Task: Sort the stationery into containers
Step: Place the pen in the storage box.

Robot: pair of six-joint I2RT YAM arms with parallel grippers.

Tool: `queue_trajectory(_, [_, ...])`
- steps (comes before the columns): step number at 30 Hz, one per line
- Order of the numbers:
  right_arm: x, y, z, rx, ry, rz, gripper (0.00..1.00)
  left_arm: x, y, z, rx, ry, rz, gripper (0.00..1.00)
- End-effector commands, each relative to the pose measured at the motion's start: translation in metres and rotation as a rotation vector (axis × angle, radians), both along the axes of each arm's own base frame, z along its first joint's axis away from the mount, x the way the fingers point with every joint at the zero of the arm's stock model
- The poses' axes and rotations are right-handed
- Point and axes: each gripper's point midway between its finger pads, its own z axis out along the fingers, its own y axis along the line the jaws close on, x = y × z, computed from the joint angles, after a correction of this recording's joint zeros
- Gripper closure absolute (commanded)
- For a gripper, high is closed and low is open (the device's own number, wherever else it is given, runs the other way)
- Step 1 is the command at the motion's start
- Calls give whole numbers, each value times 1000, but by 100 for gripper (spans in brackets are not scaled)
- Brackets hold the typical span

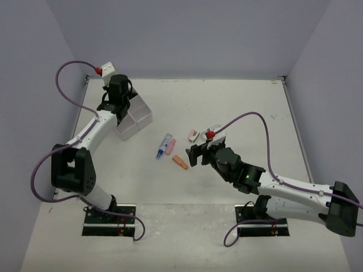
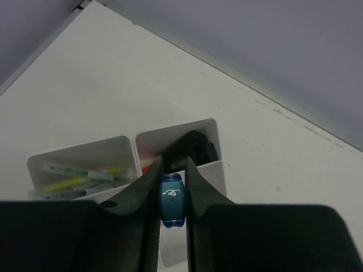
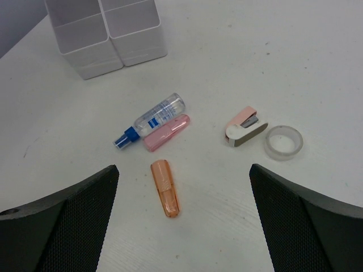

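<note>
Pinching a stubby blue highlighter [image 2: 172,199] in the left gripper [image 2: 172,178], jaws nearly closed on it, just above the white divided tray [image 2: 211,126] at far left. Holding the right gripper [image 3: 184,221] wide open and empty over the orange highlighter [image 3: 165,188]. Risk: releasing over a divider wall, bouncing it out or among the pens [image 2: 85,173].
</note>
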Motion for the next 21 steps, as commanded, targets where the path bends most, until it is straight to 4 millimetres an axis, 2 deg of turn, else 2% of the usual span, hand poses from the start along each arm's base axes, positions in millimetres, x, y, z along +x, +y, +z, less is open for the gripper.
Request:
queue_trajectory(1, [1, -1, 7, 70, -6, -16, 1, 29, 29, 24, 96, -104, 165, 100])
queue_trajectory(5, [3, 1, 7, 68, -3, -11, 1, 40, 27, 0, 103, -69, 161, 100])
queue_trajectory(9, [4, 2, 6, 65, 1, -5, 1, 38, 23, -25, 70, -44, 158, 100])
queue_trajectory(14, [7, 5, 3, 59, 12, 0, 1, 38, 11, -38, 46, -39, 121, 100])
queue_trajectory(21, [10, 11, -3, 46, 34, 10, 1, 35, -6, -45, 53, -29, 106, 100])
